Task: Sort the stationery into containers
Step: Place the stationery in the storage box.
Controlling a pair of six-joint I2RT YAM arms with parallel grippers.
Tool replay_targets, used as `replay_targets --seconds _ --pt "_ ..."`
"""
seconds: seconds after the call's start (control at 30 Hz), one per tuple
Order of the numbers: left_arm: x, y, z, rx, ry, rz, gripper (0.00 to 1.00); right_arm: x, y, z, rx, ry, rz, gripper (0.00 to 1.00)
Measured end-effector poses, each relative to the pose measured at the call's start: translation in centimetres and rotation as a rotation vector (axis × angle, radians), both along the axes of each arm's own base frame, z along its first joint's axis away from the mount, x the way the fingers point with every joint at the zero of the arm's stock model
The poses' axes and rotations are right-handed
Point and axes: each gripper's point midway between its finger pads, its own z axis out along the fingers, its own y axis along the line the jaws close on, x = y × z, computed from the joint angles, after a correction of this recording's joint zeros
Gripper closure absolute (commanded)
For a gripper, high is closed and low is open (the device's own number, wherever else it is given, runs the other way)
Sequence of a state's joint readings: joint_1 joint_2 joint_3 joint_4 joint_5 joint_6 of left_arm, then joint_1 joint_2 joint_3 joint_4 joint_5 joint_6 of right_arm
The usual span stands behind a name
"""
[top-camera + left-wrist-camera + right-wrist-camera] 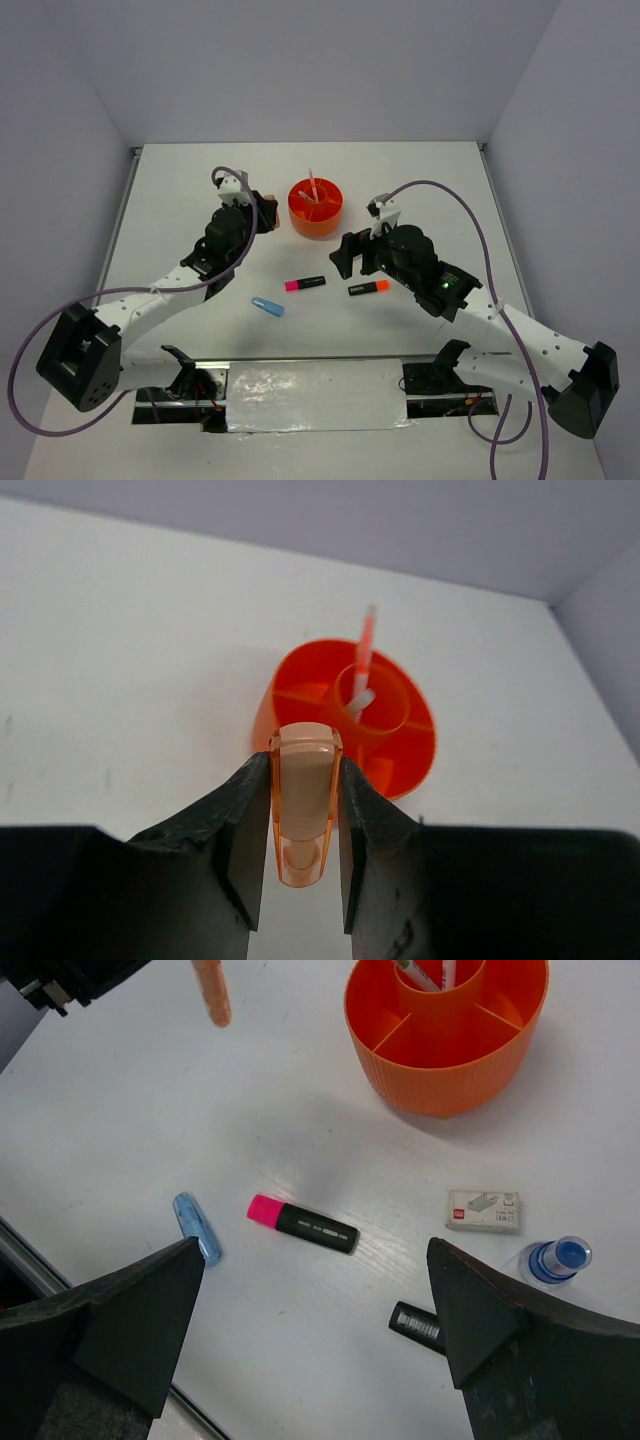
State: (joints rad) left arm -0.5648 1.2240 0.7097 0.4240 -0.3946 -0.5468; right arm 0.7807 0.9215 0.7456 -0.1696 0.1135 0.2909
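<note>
**Left to right.**

**Left gripper** [303,765]: the jaws are partly closed and clamped on the orange capsule [303,815], which is lifted clear of the table. The orange tub [285,695] stands just ahead of and below the fingertips, so the capsule is not yet over a compartment.

**Blue capsule** [196,1225] and **pink highlighter** [303,1224]: both lie loose on the table below the right gripper [314,1275]. The highlighter is between its fingers and the capsule is beside one finger.

**Tub:** the central cup holds a pink pen [365,645] and a grey pen [360,700]. The outer compartments that show look empty.

**Right gripper:** the fingers are spread wide and hold nothing.

**Orange highlighter** [369,288], **white staple box** [484,1210] and **blue-capped bottle** [557,1260]: all three are on the table by its other finger.

**Judged progress:** the pens are sorted, one capsule is in transit, and five items are left.
</note>
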Motion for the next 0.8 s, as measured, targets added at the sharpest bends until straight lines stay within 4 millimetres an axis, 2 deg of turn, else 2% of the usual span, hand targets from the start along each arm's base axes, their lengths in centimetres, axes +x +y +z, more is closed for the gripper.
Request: replay_targets --seconds 0.13,0.23,0.37,0.7,0.8 --pt "1.3 -2.0 2.6 -0.011 -0.141 -0.098 1.00 -0.1 0.2 0.0 0.005 0.005 0.007 0.00" --pt "2.5 -2.9 3.6 -0.028 -0.205 -0.148 1.00 -0.2 0.4 -0.1 0.014 0.008 0.019 0.00" --pt "3.6 -3.4 3.4 -0.037 -0.237 -0.174 1.00 -0.3 0.4 -0.6 0.011 0.016 0.019 0.00" --pt "5.1 -4.0 3.0 -0.094 -0.289 -0.222 1.00 -0.5 0.5 -0.5 0.015 0.014 0.035 0.00" --pt "5.6 -4.2 2.2 -0.110 -0.283 -0.227 1.00 -0.5 0.6 -0.5 0.014 0.015 0.038 0.00"
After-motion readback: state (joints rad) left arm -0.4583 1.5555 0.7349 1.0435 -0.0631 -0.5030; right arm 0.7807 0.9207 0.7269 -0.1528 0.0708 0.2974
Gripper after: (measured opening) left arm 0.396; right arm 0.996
